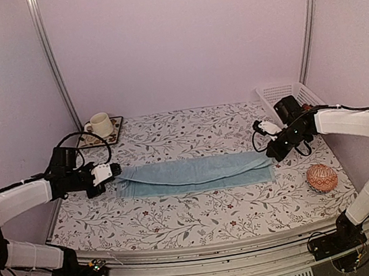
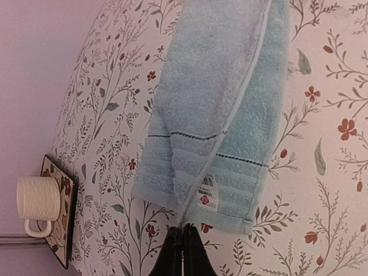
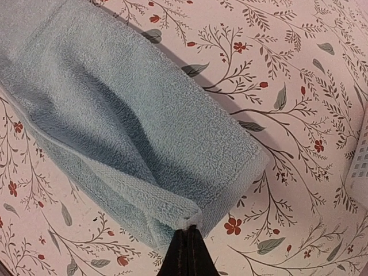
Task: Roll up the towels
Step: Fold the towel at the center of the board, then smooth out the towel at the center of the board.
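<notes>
Both ends of the pale blue towel (image 1: 193,175) are pinched, one in my clenched left gripper (image 2: 183,230) and the other in my clenched right gripper (image 3: 188,231), while it lies folded lengthwise in a long strip across the worktop (image 1: 181,214).

A pale blue folded cloth towel (image 1: 193,175) lies crosswise on the floral-print table (image 1: 182,223). Behind left, a cream ceramic mug (image 1: 100,124) on a square patterned coaster (image 1: 117,124) (far corner); behind right, a white plastic lattice basket (image 1: 279,91); front right, an orange-pink patterned ball (image 1: 322,178).
</notes>
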Tool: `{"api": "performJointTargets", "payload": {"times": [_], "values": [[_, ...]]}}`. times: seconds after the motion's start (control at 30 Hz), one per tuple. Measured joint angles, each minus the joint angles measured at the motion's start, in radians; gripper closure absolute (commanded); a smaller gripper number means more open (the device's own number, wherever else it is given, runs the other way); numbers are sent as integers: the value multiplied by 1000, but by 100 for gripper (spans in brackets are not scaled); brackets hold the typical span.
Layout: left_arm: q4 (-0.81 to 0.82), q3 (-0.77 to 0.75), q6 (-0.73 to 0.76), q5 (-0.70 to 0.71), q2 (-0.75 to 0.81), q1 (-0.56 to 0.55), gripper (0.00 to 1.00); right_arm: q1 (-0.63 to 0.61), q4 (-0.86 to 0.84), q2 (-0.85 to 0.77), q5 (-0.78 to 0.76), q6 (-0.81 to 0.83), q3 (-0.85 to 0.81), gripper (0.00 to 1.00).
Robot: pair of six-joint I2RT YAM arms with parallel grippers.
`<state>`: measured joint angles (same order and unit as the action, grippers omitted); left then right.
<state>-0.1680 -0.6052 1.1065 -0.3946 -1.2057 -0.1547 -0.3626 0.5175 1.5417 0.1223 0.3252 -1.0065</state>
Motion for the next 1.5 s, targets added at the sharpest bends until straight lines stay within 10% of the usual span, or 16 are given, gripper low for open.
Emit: {"api": "performJointTargets", "payload": {"times": [0.37,0.47,0.5,0.53,0.63,0.97,1.5], "values": [[61,84,60,108,-35,-19,79,-53,-1,0,-13,-4,21,98],[71,84,72,122,-51,-20,50,-66,-1,0,-13,-4,27,86],[71,84,70,124,-53,-21,17,-70,-1,0,-13,-5,30,73],[69,82,70,125,-54,-22,4,-71,-1,0,-13,-7,35,58],[64,74,68,123,-53,-22,3,-75,1,-5,-23,-11,55,28],[27,-58,-2,112,-54,-5,3,-40,33,-8,-32,-22,3,9],[75,-560,-600,235,-538,-73,3,61,50,214,55,-356,-270,19]]}}
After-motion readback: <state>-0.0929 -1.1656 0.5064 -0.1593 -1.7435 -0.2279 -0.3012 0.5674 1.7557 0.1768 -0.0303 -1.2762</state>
